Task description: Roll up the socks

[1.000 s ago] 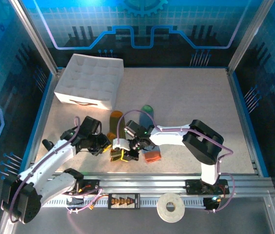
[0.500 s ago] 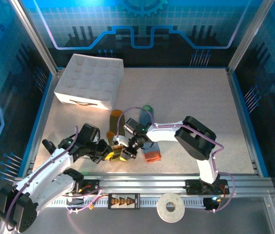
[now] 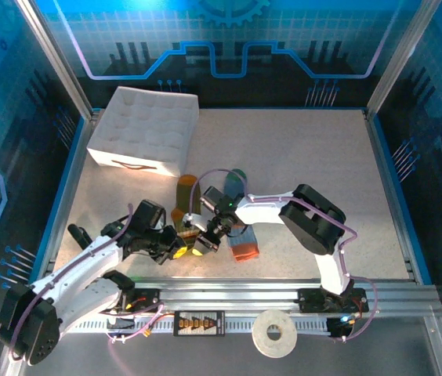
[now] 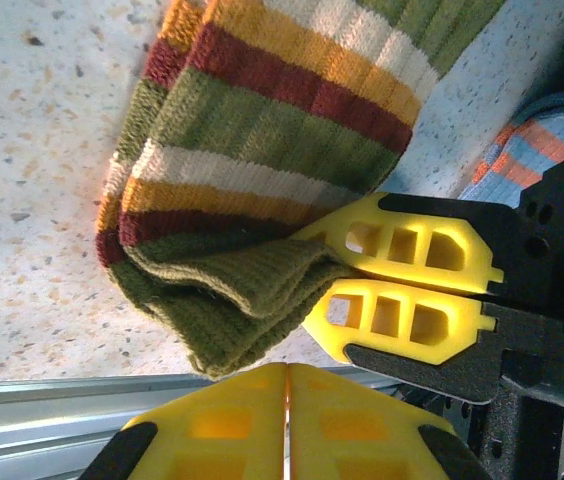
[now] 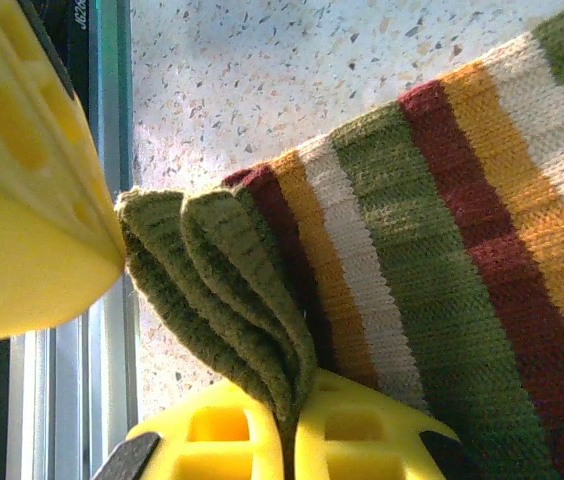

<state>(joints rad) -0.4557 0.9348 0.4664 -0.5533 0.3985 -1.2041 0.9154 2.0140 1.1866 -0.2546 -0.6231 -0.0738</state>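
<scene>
Though top view blurs grips, right wrist shows right gripper [image 5: 292,425] pinching cuff of olive striped knit sock [image 5: 442,250]; left gripper [image 4: 287,390] fingers pressed together

two socks are lying side by side on the table [image 3: 307,149], the left sock [image 3: 185,194] just beside the right sock [image 3: 244,250]. the left gripper [image 3: 179,251] is just above the left sock's near end, the right gripper [image 3: 200,247] pinching that folded end from the right. a tray [image 3: 144,129] is sitting far left, and a tape roll [image 3: 274,334] is lying nearer than the rail [image 3: 229,294].
</scene>
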